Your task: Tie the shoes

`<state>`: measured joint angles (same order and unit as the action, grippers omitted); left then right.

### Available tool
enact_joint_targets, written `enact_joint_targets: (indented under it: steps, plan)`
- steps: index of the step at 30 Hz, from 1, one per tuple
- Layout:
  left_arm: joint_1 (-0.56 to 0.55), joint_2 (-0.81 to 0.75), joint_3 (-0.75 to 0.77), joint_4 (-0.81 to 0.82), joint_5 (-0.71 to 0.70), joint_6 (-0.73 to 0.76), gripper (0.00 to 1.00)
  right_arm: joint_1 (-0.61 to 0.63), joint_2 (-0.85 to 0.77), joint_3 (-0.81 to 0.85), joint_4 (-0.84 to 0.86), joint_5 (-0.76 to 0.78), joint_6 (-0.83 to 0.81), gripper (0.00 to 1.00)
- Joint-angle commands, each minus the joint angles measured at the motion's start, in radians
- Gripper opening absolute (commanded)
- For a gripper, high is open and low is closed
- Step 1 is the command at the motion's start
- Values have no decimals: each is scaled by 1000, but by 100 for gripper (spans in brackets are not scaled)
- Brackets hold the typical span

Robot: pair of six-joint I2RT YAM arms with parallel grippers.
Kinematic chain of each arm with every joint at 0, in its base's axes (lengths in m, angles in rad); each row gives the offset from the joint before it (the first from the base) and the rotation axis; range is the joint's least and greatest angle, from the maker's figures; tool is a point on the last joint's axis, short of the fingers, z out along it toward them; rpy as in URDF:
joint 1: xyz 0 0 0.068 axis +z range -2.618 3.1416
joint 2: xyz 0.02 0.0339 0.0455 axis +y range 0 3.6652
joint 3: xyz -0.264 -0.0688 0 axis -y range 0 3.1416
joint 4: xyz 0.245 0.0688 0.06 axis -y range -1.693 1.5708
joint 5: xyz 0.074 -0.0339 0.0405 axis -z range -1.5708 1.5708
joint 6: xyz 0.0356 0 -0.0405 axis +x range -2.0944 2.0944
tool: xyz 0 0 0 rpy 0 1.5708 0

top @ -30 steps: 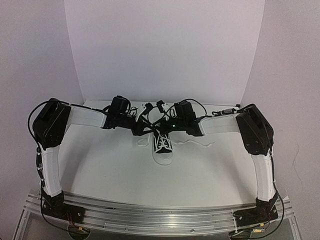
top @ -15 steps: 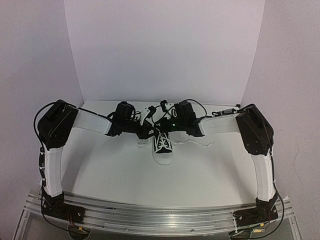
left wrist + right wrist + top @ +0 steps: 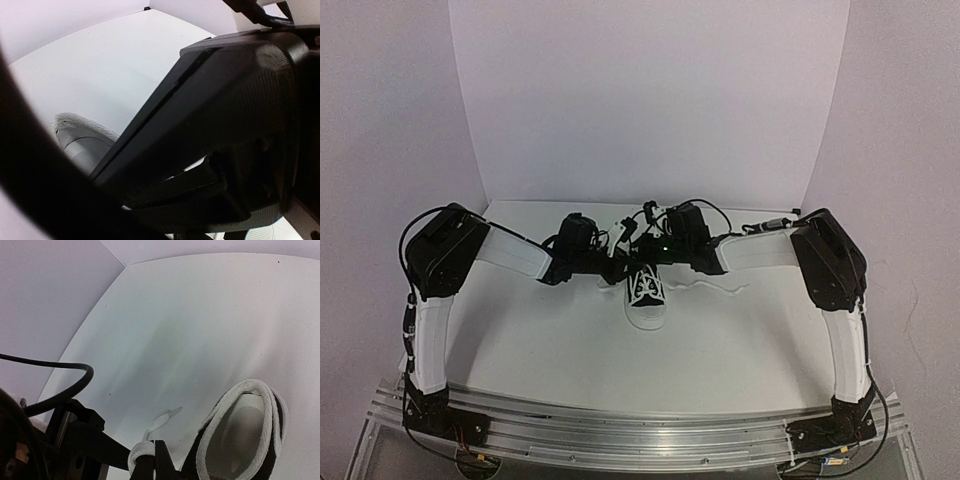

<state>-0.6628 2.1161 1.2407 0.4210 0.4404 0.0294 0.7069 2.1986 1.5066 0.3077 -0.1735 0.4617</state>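
The black sneaker [image 3: 646, 292] with white toe cap stands at the table's middle, toe toward me. Both grippers meet over its heel end. My right gripper [image 3: 154, 466] is shut on a white lace [image 3: 141, 450], which loops over one finger; the lace's tip [image 3: 169, 416] lies on the table beyond. The shoe's white-lined opening [image 3: 243, 432] is just to the right of it. My left gripper [image 3: 618, 262] is at the shoe's left rear. In the left wrist view dark gripper parts fill the frame, so its jaws are unreadable; the shoe's collar [image 3: 75, 136] shows at left.
A loose white lace [image 3: 712, 286] trails on the table [image 3: 550, 340] to the right of the shoe. White backdrop walls [image 3: 650, 100] close the back and sides. A black cable [image 3: 60, 390] hangs at the left of the right wrist view.
My left arm has swung right, bringing its gripper in against the shoe's rear, close to the right gripper. The right arm and the shoe have hardly moved.
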Motion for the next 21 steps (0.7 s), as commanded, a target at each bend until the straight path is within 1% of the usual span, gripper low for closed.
enact_joint_targets:
  steps: [1,4,5,6,10,12,13,14,17,19,21]
  plan:
    - [-14,23,1,70,-21,-65,19,18,-44,3,68,-5,50,0]
    - [-16,28,13,74,-19,-71,10,20,-46,-12,68,-2,54,0]
    - [-16,27,14,74,-26,-73,4,20,-47,-16,68,-1,54,0]
    - [-16,27,14,74,-30,-74,1,20,-48,-21,68,0,52,0]
    - [-15,20,9,57,-5,-74,0,20,-66,-34,63,2,32,0]
    - [-17,16,2,52,2,-63,0,20,-101,-53,56,22,21,23]
    - [-17,14,-2,51,2,-52,0,20,-123,-65,44,36,15,32]
    - [-17,12,-5,50,3,-40,0,20,-144,-73,28,48,12,38]
    - [-17,6,-6,46,14,17,0,20,-215,-89,-101,71,2,50]
    - [-18,2,-7,45,15,44,0,19,-261,-96,-211,89,1,53]
    - [-18,-4,-12,47,20,71,0,16,-318,-128,-313,128,19,54]
